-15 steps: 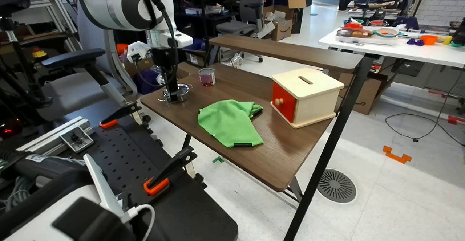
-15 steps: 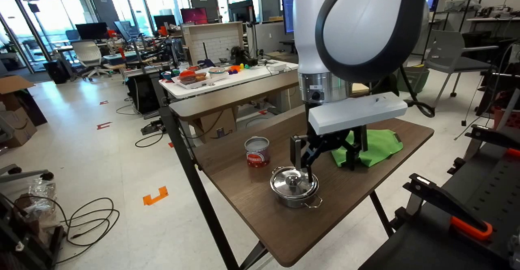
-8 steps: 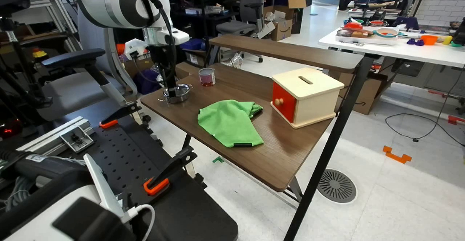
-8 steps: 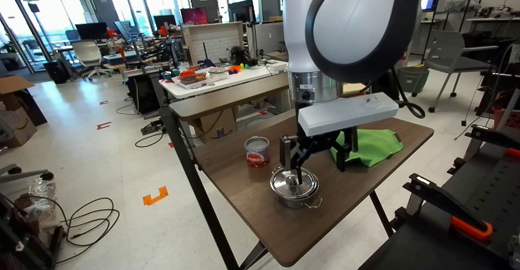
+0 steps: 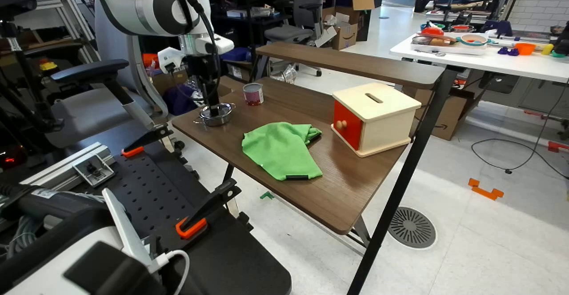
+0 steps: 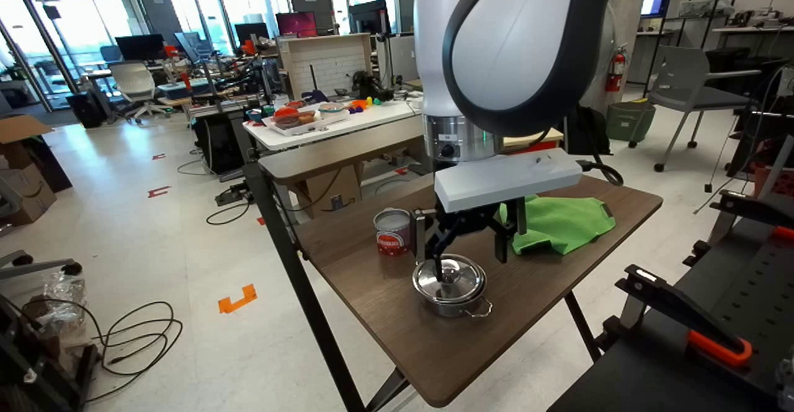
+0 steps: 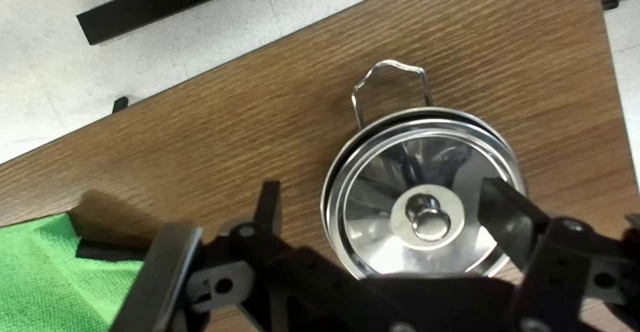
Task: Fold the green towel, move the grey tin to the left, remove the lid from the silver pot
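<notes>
Gripper [image 6: 469,267] pts down over lid [image 7: 422,199], jaws spread wide & released; in wrist view the lid's knob [image 7: 431,224] shows btwn them, closer to one. Can't tell if either jaw touches lid. Lid sits on silver pot [image 6: 448,308], nr one end of brown table [image 5: 344,197]. Grey tin [image 6: 392,232] w/ red label [image 6: 390,242] stands upright nr pot, apart from it. Further along, green towel [image 5: 282,150] lies loosely on table, btwn pot & red-and-tan box [image 5: 386,130], which stands nr opp. end.
</notes>
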Tool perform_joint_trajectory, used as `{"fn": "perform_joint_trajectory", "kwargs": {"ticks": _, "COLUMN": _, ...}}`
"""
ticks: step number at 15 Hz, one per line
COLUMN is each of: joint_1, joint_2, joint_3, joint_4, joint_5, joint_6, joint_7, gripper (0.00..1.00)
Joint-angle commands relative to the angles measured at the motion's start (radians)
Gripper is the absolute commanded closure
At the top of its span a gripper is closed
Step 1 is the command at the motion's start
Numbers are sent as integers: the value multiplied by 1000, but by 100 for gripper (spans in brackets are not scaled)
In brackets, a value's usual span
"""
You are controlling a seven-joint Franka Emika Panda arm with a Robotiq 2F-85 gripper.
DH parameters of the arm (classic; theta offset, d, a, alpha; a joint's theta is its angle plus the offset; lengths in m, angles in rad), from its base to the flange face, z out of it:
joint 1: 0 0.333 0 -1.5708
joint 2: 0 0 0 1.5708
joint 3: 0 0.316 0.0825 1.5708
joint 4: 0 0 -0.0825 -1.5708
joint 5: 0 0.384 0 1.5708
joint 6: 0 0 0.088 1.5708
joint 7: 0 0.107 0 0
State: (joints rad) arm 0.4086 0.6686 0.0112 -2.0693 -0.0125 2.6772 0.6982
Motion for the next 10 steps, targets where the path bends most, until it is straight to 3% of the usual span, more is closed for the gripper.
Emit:
{"fn": "perform_joint_trajectory", "kwargs": {"ticks": 1, "joint_1": 13, "joint_2": 41, "joint_3": -9, "joint_4": 46, "joint_5": 0, "joint_6": 31, "joint_7": -14, "gripper": 25}}
{"fn": "perform_joint_trajectory", "kwargs": {"ticks": 3, "joint_1": 14, "joint_2": 55, "joint_3": -9, "joint_4": 61, "joint_5": 2, "joint_6": 40, "joint_7": -15, "gripper": 34}}
{"fn": "perform_joint_trajectory", "kwargs": {"ticks": 10, "joint_1": 25, "joint_2": 68, "joint_3": -12, "joint_4": 83, "joint_5": -2, "joint_6": 38, "joint_7": -26, "gripper": 88}}
